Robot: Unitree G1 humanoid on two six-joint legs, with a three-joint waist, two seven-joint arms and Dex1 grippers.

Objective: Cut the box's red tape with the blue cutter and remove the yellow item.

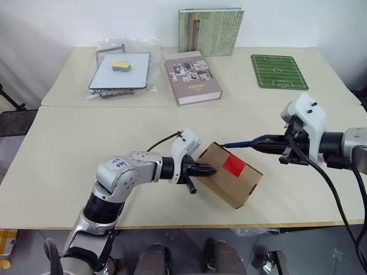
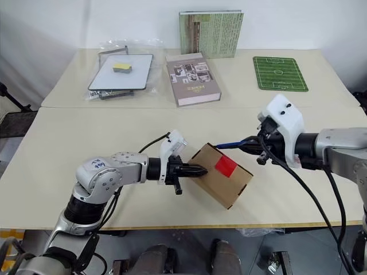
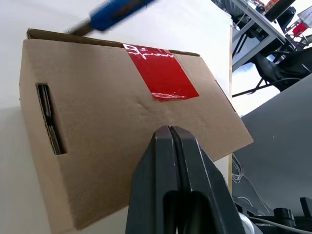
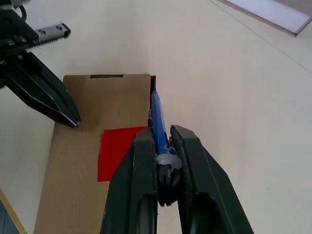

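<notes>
the box (image 1: pixel 228 175) sits low and centre on the surface (image 1: pixel 86 160), its red tape (image 1: pixel 234 165) facing up. the left pincer (image 1: pixel 207 170), fully closed and empty, presses its tips on the box's left side. the right pincer (image 1: pixel 265 141) clamps the blue cutter (image 1: pixel 241 143), tip at the box's far edge. best to brace firmly and draw the tip along the seam through the tape. the grey book (image 1: pixel 192 78), tablet (image 1: pixel 119 71) and green mat (image 1: pixel 278 71) lie well apart in the upper frame, blocking nothing.

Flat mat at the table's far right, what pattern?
Green football pitch with white lines; head views show it best.
</notes>
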